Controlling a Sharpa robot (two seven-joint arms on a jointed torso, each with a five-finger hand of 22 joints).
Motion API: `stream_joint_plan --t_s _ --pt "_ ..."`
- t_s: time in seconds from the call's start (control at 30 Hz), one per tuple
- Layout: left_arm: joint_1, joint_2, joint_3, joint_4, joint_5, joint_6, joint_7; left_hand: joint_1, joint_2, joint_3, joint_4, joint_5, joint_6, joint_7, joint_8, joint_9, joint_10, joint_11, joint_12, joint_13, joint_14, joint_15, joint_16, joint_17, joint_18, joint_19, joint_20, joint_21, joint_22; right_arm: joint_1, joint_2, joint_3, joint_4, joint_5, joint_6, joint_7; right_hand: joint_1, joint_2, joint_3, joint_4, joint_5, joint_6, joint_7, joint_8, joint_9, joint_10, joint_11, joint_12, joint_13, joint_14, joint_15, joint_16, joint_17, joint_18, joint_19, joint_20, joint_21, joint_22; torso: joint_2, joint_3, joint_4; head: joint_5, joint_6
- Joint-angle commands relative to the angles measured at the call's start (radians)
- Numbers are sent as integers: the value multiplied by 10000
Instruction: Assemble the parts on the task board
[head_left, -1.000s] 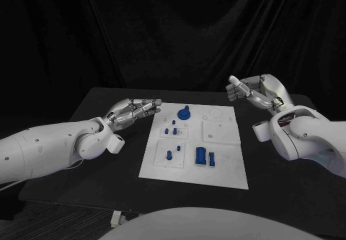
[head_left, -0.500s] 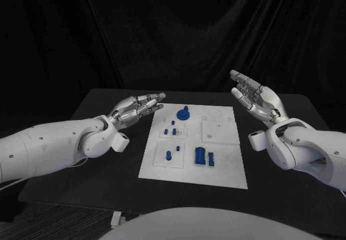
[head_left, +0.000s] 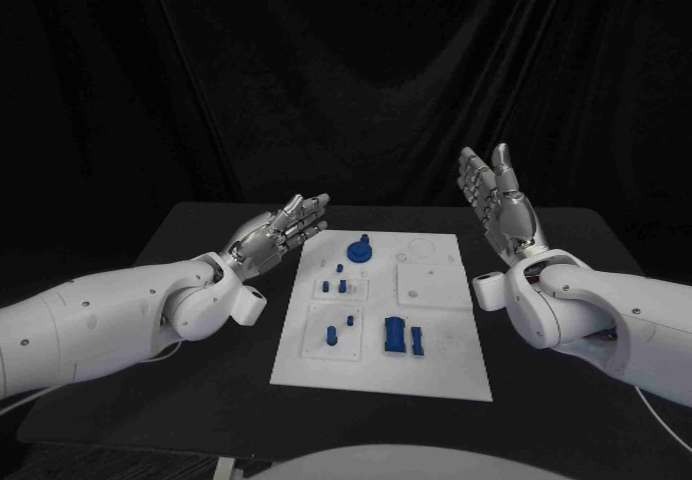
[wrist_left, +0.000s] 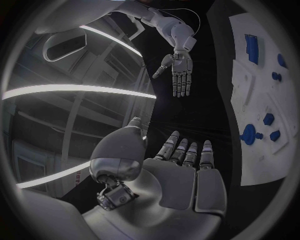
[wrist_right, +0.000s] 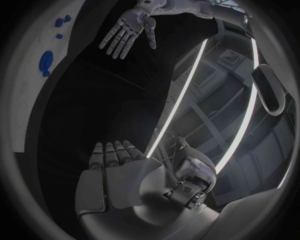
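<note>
Hands both released, fingers straight and apart, nothing held. Left silver many-fingered hand (head_left: 277, 232) hovers over bare black tabletop just off the white rectangular task board's (head_left: 440, 360) left edge, near its far left corner, fingers pointing mostly to the right. Right silver many-fingered hand (head_left: 495, 193) is raised upright off the board's far right corner, fingers pointing up, palm turned inward. Neither hand touches board or parts.

Flat black table (head_left: 188, 370) carries the board in its middle; open dark surface runs along both long edges of the board, with a strip at the near edge too.

Board contents: round blue knob-like part (head_left: 359, 247) stands near the far edge, left of centre. Two small blue pegs (head_left: 335, 286) sit in a square recess behind the board's middle, left side. Another small blue piece (head_left: 340, 331) sits in the near left recess. Tall blue block (head_left: 394, 334) with a thinner blue piece (head_left: 418, 342) just beside it stand right of that recess, toward the near edge. Right half of the board holds a bare square plate (head_left: 430, 285) and faint ring outlines near the far edge.

Left wrist view: own palm (wrist_left: 182, 180) flat and unclenched, other hand (wrist_left: 180, 75) across with fingers spread, board (wrist_left: 250, 150) with blue parts to one side. Right wrist view: own palm (wrist_right: 119, 172) flat too, opposite hand (wrist_right: 128, 31) spread.
</note>
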Motion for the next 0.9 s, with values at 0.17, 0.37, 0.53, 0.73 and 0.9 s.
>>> stream_joint_plan --t_s 0.17,0.37,0.53,0.73,0.9 --pt "-195 372 463 377 814 -2931 -415 -3337 -530 711 -741 -841 -1008 -136 -191 -170 -350 -150 -421 -177 -21 -337 -143 -113 -602 -45 -449 -163 -196 -589 586 785 -321 2443 -1266 -544 -77 -1 -55 -27 -165 -53 -22 -144 -56 -105 -1 -109 -38 -10 7 -112 -106 -304 49 -34 -210 -40 -59 -98 -123 -407 1164" --pt "-380 720 931 706 1329 -4977 -755 -4347 -1313 894 -924 -1012 -1353 -136 -191 -170 -350 -150 -1140 -177 -21 -337 -143 -113 -603 -45 -1210 -163 -196 -831 836 1145 -451 3118 -1582 -671 -77 -1 -55 -27 -165 -53 -22 -144 -56 -105 -1 -109 -38 -10 7 -112 -106 -304 49 -34 -210 -40 -88 -145 -185 -646 1831" --pt "-535 1012 1323 982 1761 -6692 -1041 -5033 -1313 895 -927 -1174 -1479 -136 -191 -170 -350 -150 -1140 -177 -21 -337 -143 -113 -603 -45 -1210 -163 -196 -846 850 1166 -458 3158 -1601 -679 -77 -1 -55 -27 -165 -53 -22 -144 -56 -105 -1 -109 -38 -10 7 -112 -106 -304 49 -34 -210 -40 -99 -162 -207 -731 2070" --pt "-659 1245 1636 1202 2105 -8061 -1269 -5623 -1313 1760 -1108 -1335 -1669 -136 -191 -170 -350 -150 -1140 -177 -21 -337 -143 -113 -604 -45 -1210 -163 -196 -846 850 1166 -458 3158 -1601 -679 -77 -1 -55 -27 -165 -53 -22 -144 -56 -105 -1 -109 -38 -10 7 -112 -106 -304 49 -34 -210 -40 -100 -163 -208 -735 2082" --pt "-702 1327 1746 1279 2227 -8543 -1349 -6002 -1313 1760 -1859 -2089 -1781 -136 -191 -170 -350 -150 -1140 -177 -21 -337 -143 -113 -603 -45 -1210 -163 -196 -846 850 1166 -458 3158 -1601 -679 -77 -1 -55 -27 -165 -53 -22 -144 -56 -105 -1 -109 -38 -10 7 -112 -106 -303 49 -34 -210 -40 -100 -163 -208 -735 2082"
